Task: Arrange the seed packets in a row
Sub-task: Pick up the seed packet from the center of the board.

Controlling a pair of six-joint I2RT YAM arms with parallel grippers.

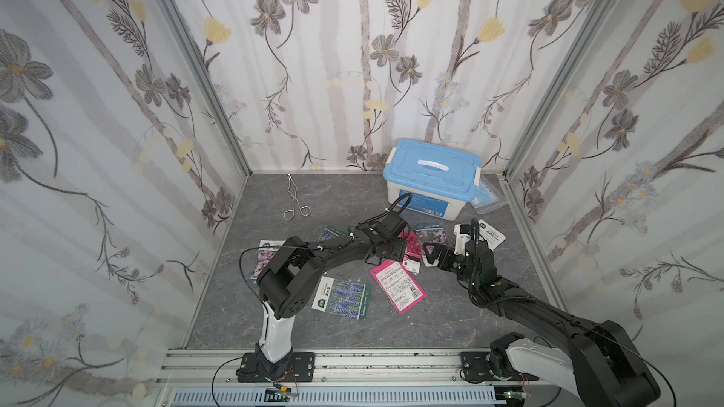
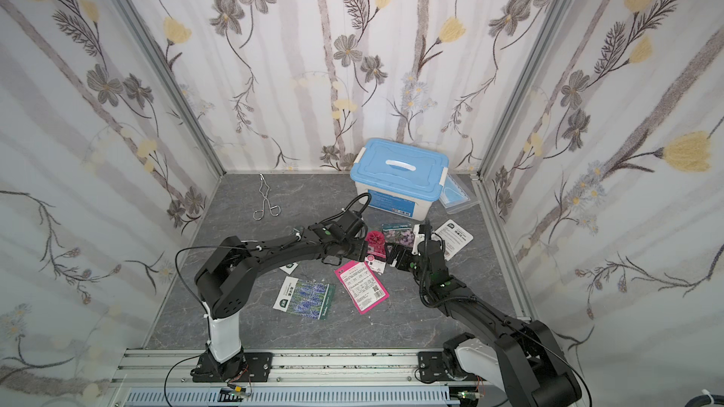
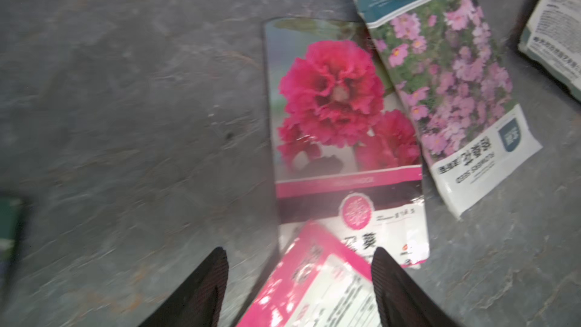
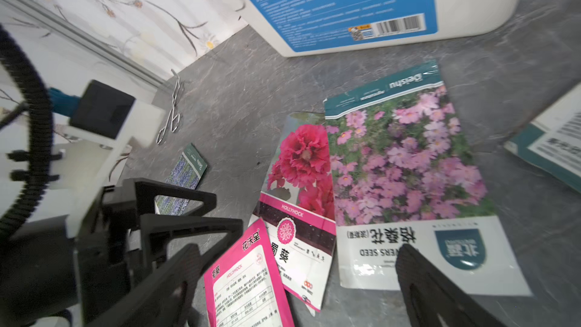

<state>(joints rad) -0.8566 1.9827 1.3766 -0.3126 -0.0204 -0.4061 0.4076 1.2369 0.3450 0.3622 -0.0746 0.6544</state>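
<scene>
Left end effector (image 3: 298, 251) hangs open and empty over the pink-backed packet (image 3: 317, 294), whose corner overlaps the hollyhock packet (image 3: 339, 114) just ahead. Best to pinch only the top packet's free edge. Right end effector (image 4: 298, 248) stands wide open, empty, close by.

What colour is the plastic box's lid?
Light blue; the lid shows best in a top view.

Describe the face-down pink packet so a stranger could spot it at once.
Start at the blue-lidded white box by the back wall and come straight toward the front, past the magenta hollyhock packet. The pink packet lies tilted beside the lavender packet; it alone shows a bright pink back with a white panel of print.
</scene>
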